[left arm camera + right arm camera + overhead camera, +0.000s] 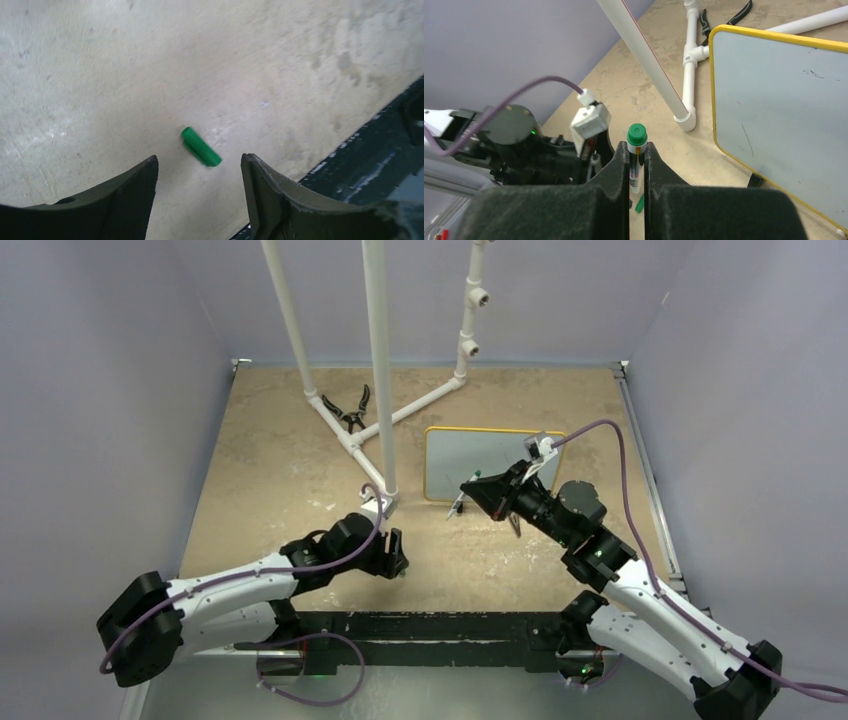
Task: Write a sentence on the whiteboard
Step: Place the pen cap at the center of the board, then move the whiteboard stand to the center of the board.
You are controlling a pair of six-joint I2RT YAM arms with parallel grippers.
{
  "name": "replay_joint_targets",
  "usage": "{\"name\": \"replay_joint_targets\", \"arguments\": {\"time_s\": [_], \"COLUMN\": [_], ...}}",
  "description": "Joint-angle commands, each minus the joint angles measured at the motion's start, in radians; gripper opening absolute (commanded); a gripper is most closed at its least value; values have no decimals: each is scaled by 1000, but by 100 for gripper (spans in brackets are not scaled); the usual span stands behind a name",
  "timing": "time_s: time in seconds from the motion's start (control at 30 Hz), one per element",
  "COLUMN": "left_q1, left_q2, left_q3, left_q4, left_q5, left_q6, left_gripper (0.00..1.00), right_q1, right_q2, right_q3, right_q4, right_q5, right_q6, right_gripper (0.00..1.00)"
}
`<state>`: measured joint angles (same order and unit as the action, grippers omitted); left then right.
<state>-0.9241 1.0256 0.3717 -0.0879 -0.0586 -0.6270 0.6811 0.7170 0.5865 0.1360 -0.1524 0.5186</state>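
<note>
The whiteboard [478, 462] with its yellow rim lies flat at the table's back right. It appears again on the right of the right wrist view, whiteboard [784, 95], bearing only a few faint dark strokes; no sentence shows. My right gripper [637, 148] is shut on a green-ended marker [636, 160], held just off the board's near left corner; from above, the right gripper [478, 490] hovers there. My left gripper [199, 159] is open low over the table. A loose green cap [201, 146] lies on the table between its fingers, touching neither.
A white pipe frame [378, 370] rises from the table's middle and runs back to the right. Black pliers [350, 410] lie behind it. The black base rail [420, 625] lines the near edge. Grey walls close in three sides.
</note>
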Motion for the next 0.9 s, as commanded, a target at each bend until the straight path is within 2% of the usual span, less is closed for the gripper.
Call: {"name": "replay_joint_targets", "arguments": {"time_s": [0.0,0.13,0.3,0.4,0.5,0.63,0.77,0.83,0.87], "left_q1": [-2,-2,-2,-2,-2,-2,-2,-2,-2], "left_q2": [-97,-99,-17,31,65,88,66,55,53], "left_q3": [108,209,360,393,391,381,358,342,338], "left_q4": [-2,65,71,104,190,227,247,274,282], "left_q5": [111,281,258,249,341,398,412,432,444], "left_q6": [107,145,188,200,192,185,175,164,162], "left_gripper": [61,60,63,64,64,60,38,19,3], "right_q1": [0,0,-1,0,0,0,1,0,-1], "right_q2": [13,37,58,62,63,49,43,46,49], "right_q3": [7,8,9,11,11,5,-8,-12,-12], "right_q4": [44,72,101,102,103,110,123,125,123], "right_q5": [-49,-132,-231,-273,-291,-292,-289,-292,-293], "right_q6": [-24,-24,-16,-11,-4,9,22,24,26], "right_gripper": [0,0,0,0,0,0,0,0,0]}}
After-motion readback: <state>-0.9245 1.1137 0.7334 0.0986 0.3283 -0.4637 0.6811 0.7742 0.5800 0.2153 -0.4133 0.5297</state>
